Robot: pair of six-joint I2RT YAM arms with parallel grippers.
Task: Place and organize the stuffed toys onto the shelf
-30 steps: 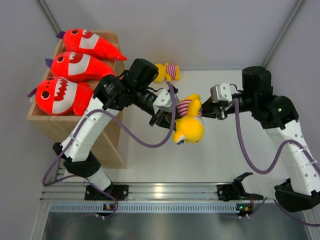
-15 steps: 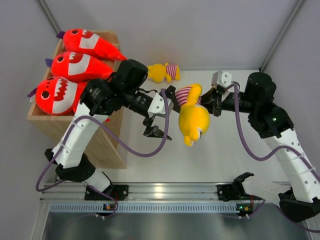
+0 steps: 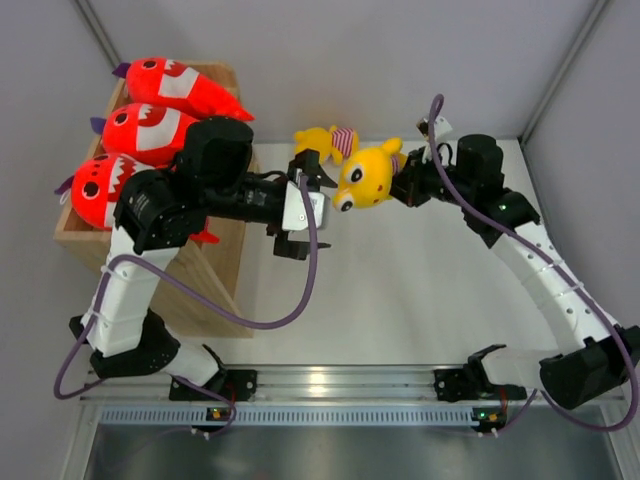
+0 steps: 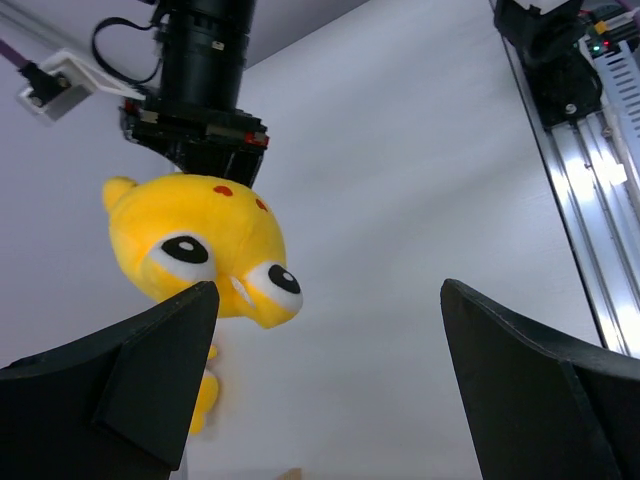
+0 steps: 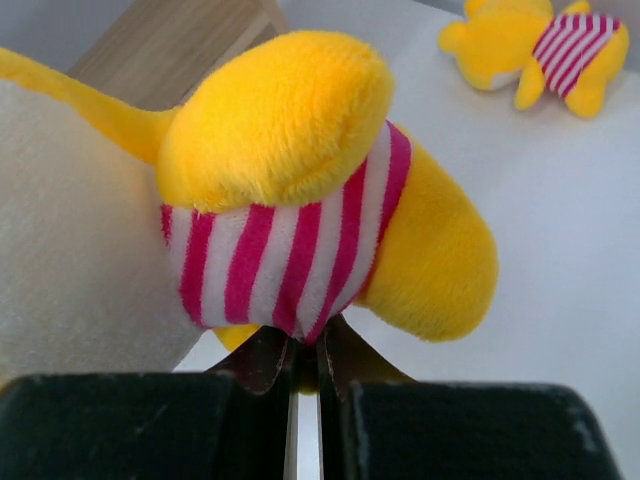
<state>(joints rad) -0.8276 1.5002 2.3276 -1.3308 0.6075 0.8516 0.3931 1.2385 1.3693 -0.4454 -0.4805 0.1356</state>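
Three red plush sharks [image 3: 160, 132] lie side by side on top of the light wooden shelf [image 3: 215, 290] at the left. My right gripper [image 3: 403, 180] is shut on the striped shirt of a yellow stuffed toy [image 3: 368, 175] and holds it in the air. In the right wrist view the jaws [image 5: 305, 365] pinch the red-white fabric under the toy [image 5: 290, 150]. My left gripper [image 3: 312, 212] is wide open beside the shelf, a little left of the held toy and holding nothing. Its wrist view has the toy's face [image 4: 205, 240] beyond the spread gripper [image 4: 328, 300]. A second yellow toy [image 3: 325, 143] lies on the table at the back.
The white table runs right of the shelf to grey walls. A metal rail [image 3: 330, 385] with both arm bases lines the near edge. Purple cables loop off both arms. The second yellow toy [image 5: 540, 50] lies close behind the held one.
My left gripper has opened, let go of the yellow toy and drawn back toward the shelf. The right gripper has kept its hold and carried the toy down and toward the back.
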